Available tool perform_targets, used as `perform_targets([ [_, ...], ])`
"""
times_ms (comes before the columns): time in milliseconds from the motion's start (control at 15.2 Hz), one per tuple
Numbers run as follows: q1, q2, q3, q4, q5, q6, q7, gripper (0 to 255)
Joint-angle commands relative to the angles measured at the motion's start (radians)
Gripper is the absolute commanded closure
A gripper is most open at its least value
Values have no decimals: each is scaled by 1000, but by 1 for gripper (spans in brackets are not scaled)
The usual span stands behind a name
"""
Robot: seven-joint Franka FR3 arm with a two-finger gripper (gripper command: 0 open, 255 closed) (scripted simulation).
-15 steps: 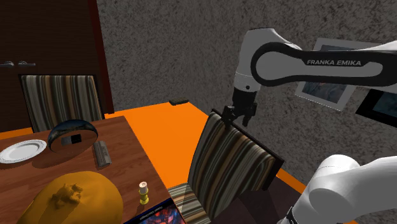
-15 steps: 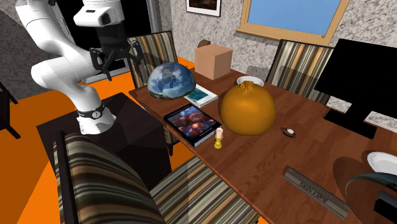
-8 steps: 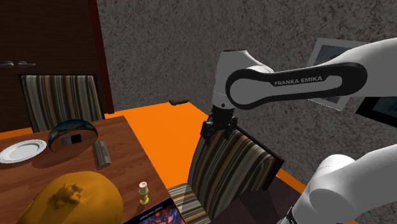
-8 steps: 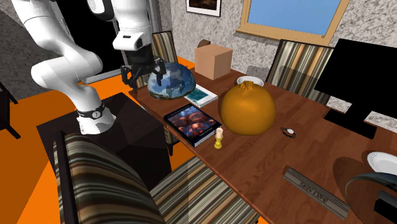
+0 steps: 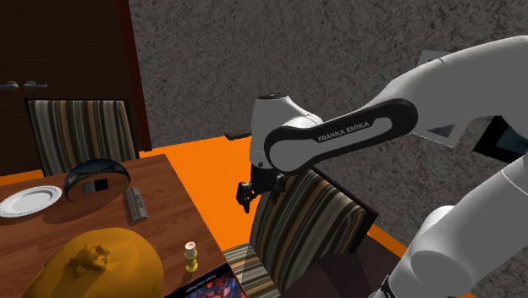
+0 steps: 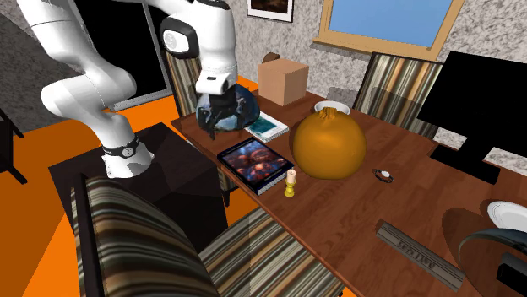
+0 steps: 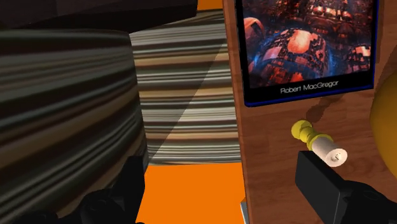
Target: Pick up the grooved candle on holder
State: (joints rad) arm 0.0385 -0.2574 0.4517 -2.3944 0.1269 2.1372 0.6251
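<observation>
Wooden table [image 6: 380, 202] bearing the book [image 6: 255, 164], the landmark here. The white arm [image 5: 355, 135] has swung down and toward the book since half a second ago; a second ago it was raised well away from the book. The striped chair [image 5: 309, 220] stands just beside the book, off the table's edge, unmoved. The gripper [image 5: 245, 193] now hangs in front of the chair's back, nearer the book than before; its jaws are spread, with nothing between them. The candle [image 6: 290, 182], white on a yellow holder, stands upright on the table just beside the book, apart from it, unmoved and not gripped.

The wrist view adds the book's [image 7: 305, 44] cover lettering, "Robert MacGregor", the chair's [image 7: 184, 108] seat beside the book, and the candle [image 7: 318, 143] ahead of the gripper [image 7: 222, 172]. The shoulder view places the candle [image 5: 191, 256] just beside the book [image 5: 207, 286].
</observation>
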Motion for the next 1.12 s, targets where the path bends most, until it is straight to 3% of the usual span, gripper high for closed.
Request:
perform_targets([
  [0,-5,85,32,38,-33,44,59,0],
  [462,18,392,83,190,-221,157,291,0],
  [1056,170,773,5,489,-433,186,517,0],
])
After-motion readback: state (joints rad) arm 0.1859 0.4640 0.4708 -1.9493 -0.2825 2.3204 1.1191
